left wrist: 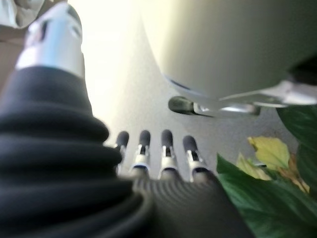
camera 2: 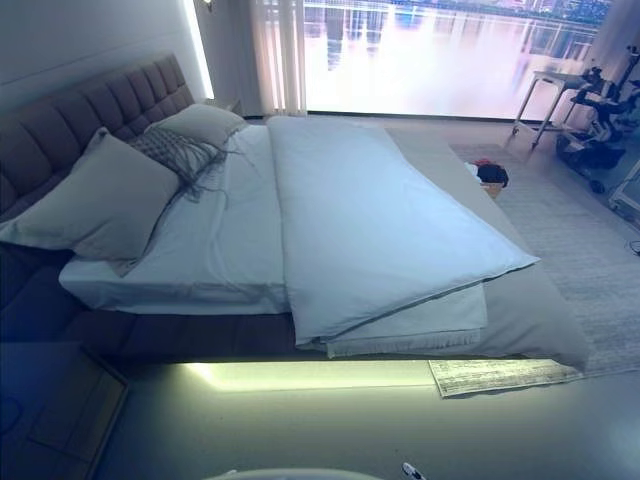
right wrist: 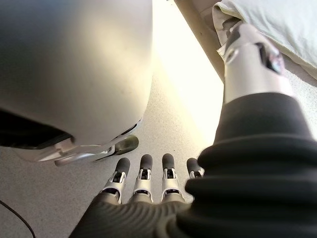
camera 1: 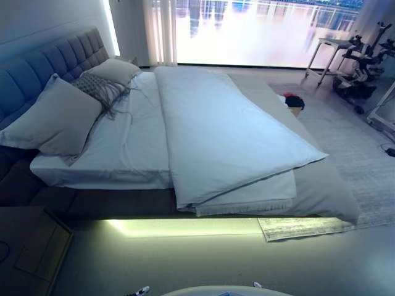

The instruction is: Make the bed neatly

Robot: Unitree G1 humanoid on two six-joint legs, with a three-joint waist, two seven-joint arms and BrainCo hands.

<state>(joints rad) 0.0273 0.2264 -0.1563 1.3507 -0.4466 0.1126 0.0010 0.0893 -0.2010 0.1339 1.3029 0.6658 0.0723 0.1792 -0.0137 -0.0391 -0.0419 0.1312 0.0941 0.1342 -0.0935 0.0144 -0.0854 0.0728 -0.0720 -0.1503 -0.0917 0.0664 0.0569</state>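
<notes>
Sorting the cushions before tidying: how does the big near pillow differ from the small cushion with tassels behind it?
The near pillow is plain and pale; the tasselled cushion is patterned, with dark fringe trailing onto the sheet. The near pillow is far larger. It leans upright against the headboard; the tasselled cushion lies lower. Both are at the head end.

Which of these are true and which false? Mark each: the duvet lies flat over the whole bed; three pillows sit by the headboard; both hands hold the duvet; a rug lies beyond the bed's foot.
1. The duvet lies flat over the whole bed. False: it is folded back, leaving the sheet bare.
2. Three pillows sit by the headboard. True.
3. Both hands hold the duvet. False: the left hand and right hand hang open above the floor.
4. A rug lies beyond the bed's foot. True.
</notes>
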